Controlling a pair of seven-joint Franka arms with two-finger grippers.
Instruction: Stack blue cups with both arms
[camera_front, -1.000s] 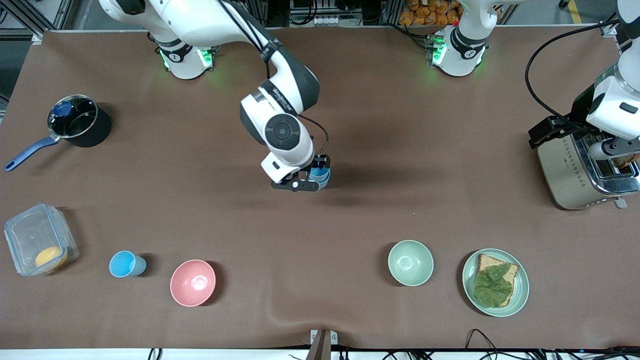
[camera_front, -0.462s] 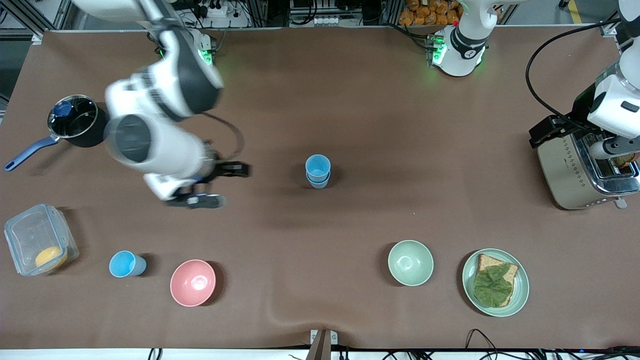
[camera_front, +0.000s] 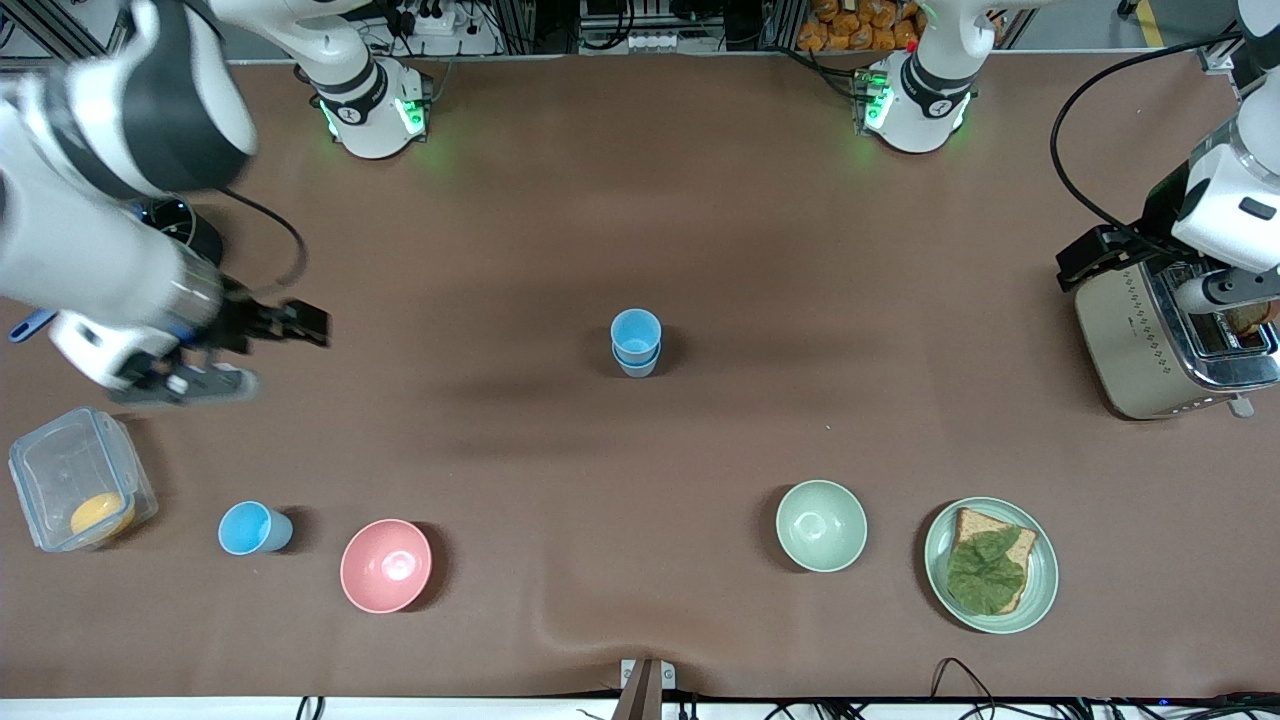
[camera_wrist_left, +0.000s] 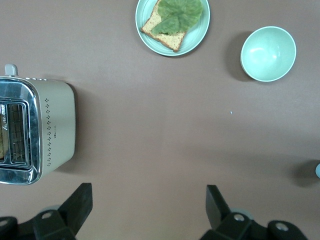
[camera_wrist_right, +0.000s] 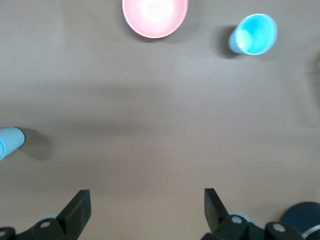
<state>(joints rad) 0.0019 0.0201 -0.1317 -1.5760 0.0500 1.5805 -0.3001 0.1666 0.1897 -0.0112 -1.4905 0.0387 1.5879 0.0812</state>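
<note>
Two blue cups (camera_front: 636, 343) stand nested in one stack at the middle of the table, a sky blue one in a duller one; the stack's edge shows in the right wrist view (camera_wrist_right: 10, 142). A third, bright blue cup (camera_front: 253, 528) stands alone near the front camera beside the pink bowl (camera_front: 386, 565); it also shows in the right wrist view (camera_wrist_right: 252, 34). My right gripper (camera_front: 248, 353) is open and empty, up over the table near the pot; its fingers (camera_wrist_right: 77, 210) are wide apart. My left gripper (camera_wrist_left: 148, 202) is open and empty beside the toaster, where the left arm (camera_front: 1225, 215) waits.
A black pot (camera_front: 160, 240) and a clear box (camera_front: 75, 480) with something yellow sit at the right arm's end. A pale green bowl (camera_front: 821, 525), a plate with a sandwich (camera_front: 990, 565) and a toaster (camera_front: 1165, 340) sit toward the left arm's end.
My right gripper has let go of the stacked cups and swung from the table's middle toward the right arm's end, near the pot. The stack stays put. The left arm has not moved.
</note>
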